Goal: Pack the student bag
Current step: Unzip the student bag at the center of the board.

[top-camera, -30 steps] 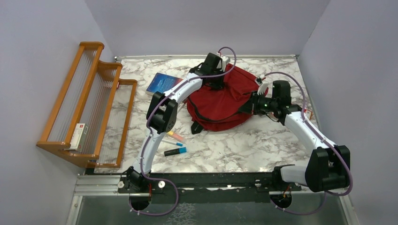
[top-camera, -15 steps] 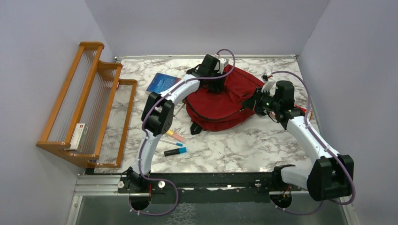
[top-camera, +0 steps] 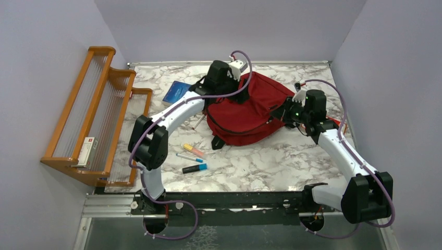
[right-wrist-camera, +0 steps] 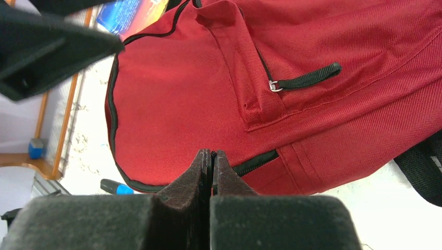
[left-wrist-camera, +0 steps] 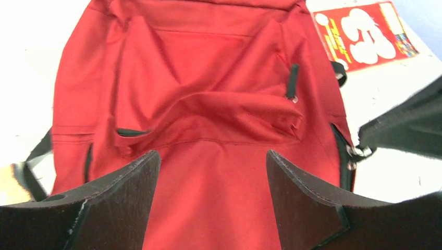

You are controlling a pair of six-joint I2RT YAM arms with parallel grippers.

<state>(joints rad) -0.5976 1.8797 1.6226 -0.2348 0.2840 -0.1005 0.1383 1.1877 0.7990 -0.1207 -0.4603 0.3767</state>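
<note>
**Task item.** The large red fabric backpack (top-camera: 245, 112) lies flat on the white marble-patterned tabletop (top-camera: 271, 161), toward the far middle, between the two arms.

**Left gripper** (left-wrist-camera: 211, 156). It hangs over the bag's far left part. Its two dark fingers are spread wide, with only red cloth showing between them. It holds nothing.

**Right gripper** (right-wrist-camera: 211, 154). It sits at the bag's right edge. The jaws are pressed together with no gap, and the tips are at the black main zip line. Whether a zip pull is pinched between them cannot be told.

**Overhead view only.**
- An orange wooden tiered rack (top-camera: 99, 114) stands at the table's left, with a small white-and-red box (top-camera: 87, 151) lying at its near end.
- A black marker with a blue cap (top-camera: 194, 168), a yellow-and-pink highlighter (top-camera: 194, 150) and a thin pen (top-camera: 188, 157) lie near the front, apart from the bag.
- A blue book (top-camera: 177, 92) lies just beside the bag's left side.

**Left wrist view only.**
- A flat red-and-white printed packet (left-wrist-camera: 362, 34) lies on the table just past the bag's corner.
- The front pocket sags in loose folds, and a dark slit shows at one end.

**Right wrist view.** It shows the twill weave of the cloth. It also gives the clearest sight of the pocket's black strap pull (right-wrist-camera: 307, 78), which lies flat on its metal ring.
</note>
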